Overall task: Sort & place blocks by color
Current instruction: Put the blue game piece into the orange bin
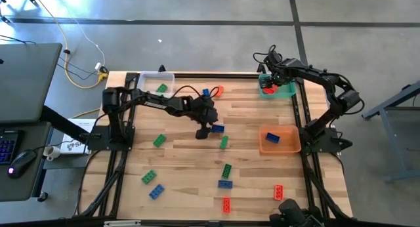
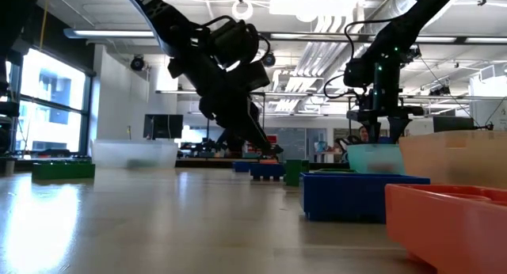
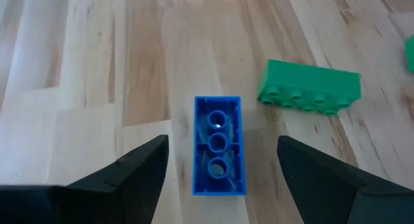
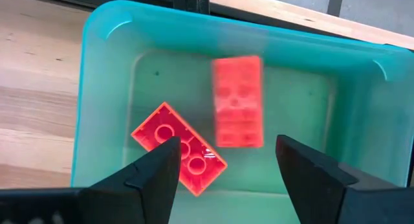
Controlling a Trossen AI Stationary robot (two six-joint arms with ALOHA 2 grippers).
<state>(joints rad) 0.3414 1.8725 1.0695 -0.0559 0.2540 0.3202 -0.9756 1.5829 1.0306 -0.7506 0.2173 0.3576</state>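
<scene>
Looking at the table now, you can spot these trouble places:

Left gripper [image 3: 220, 179]: your left fingers stand wide apart, one on each side of a blue block [image 3: 218, 144] near the middle of the table. They hold nothing yet.

Blue block risk: the block lies upside down, holes up, with its long sides facing the fingers. If you come down crooked, one finger can bump it and spin it away.

Green block [image 3: 309, 87]: it lies on its side just beside the blue one, at about 2 o'clock from it in the wrist view. Swing wide and a finger could knock it too.

Right gripper [image 4: 223, 169]: it hangs over the teal tray [image 4: 97, 88] at the table's 1 o'clock corner, fingers apart and empty.

Red blocks: one red block [image 4: 180, 148] lies flat in the tray. Another red block [image 4: 238, 101] looks blurry, so I think it is dropping in. It might bounce out if it lands on an edge.

Orange tray [image 1: 266, 147]: it holds a blue block already, at 3 o'clock. Take your blue one there, not to the teal tray.

Loose blocks: many more lie toward 6 o'clock, so watch your arm as it sweeps.
</scene>
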